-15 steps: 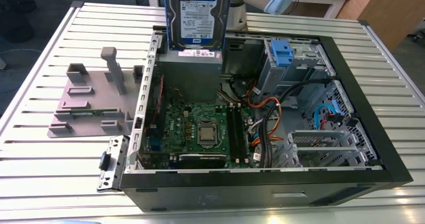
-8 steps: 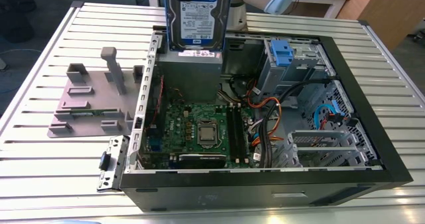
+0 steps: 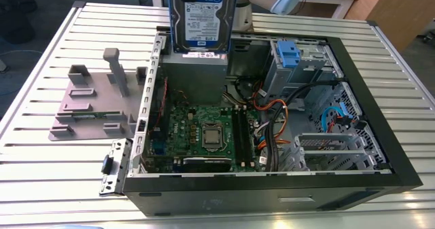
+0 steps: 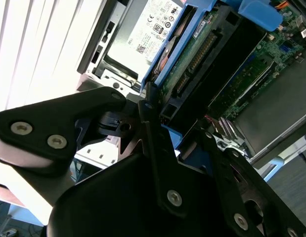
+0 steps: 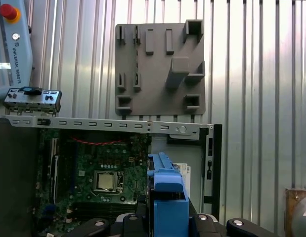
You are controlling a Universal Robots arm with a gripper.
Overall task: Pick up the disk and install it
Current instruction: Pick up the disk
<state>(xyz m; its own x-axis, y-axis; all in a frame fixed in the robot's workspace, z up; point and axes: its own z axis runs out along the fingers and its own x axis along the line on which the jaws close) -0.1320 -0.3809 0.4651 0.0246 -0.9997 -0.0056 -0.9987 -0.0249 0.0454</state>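
The disk (image 3: pixel 201 18), silver-grey with a white and blue label and a blue bracket, hangs upright in the air above the back of the open computer case (image 3: pixel 380 112). It is over the grey metal box (image 3: pixel 197 74). In the second wrist view my gripper (image 4: pixel 175 123) is shut on the disk (image 4: pixel 197 54), whose green circuit-board side faces the camera, with the black fingers (image 4: pixel 148 116) clamped on its bracket edge. The first wrist view looks down past the blue bracket (image 5: pixel 167 197), held between the fingers, onto the motherboard (image 5: pixel 103 177).
A drive cage with a small blue clip (image 3: pixel 288 53) sits at the case's back, toward the exterior view's right. Orange and blue cables (image 3: pixel 278 122) cross the case. A grey fixture plate (image 3: pixel 95 104) with upright posts lies on the slatted metal table (image 3: pixel 41 188) beside the case.
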